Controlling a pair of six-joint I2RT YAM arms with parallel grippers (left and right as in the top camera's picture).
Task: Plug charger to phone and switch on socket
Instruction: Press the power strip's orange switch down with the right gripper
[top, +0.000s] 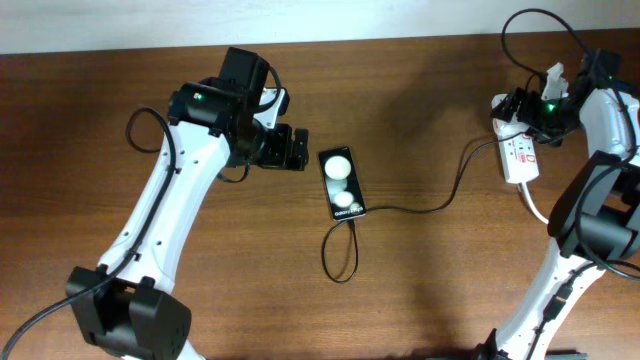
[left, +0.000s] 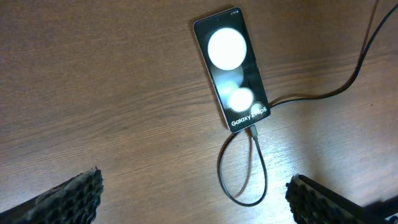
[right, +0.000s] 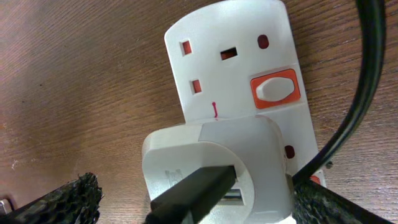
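Note:
The phone (top: 341, 184) lies face up at the table's middle, with two white circles; it also shows in the left wrist view (left: 231, 68). The thin black charger (top: 437, 207) has its plug tip at the phone's bottom edge (left: 252, 130), makes a loop in front of it, and runs right to the white adapter (right: 217, 165). The adapter sits in the socket (top: 521, 155), a white strip with a red-framed switch (right: 274, 88). My left gripper (top: 303, 148) is open and empty, just left of the phone. My right gripper (right: 199, 208) is open, its fingers either side of the adapter (top: 515, 108).
A thick white cord (top: 537, 207) leaves the socket toward the front right. A thick black cable (right: 367, 93) curves past the strip's right side. Both arm bases stand at the front corners.

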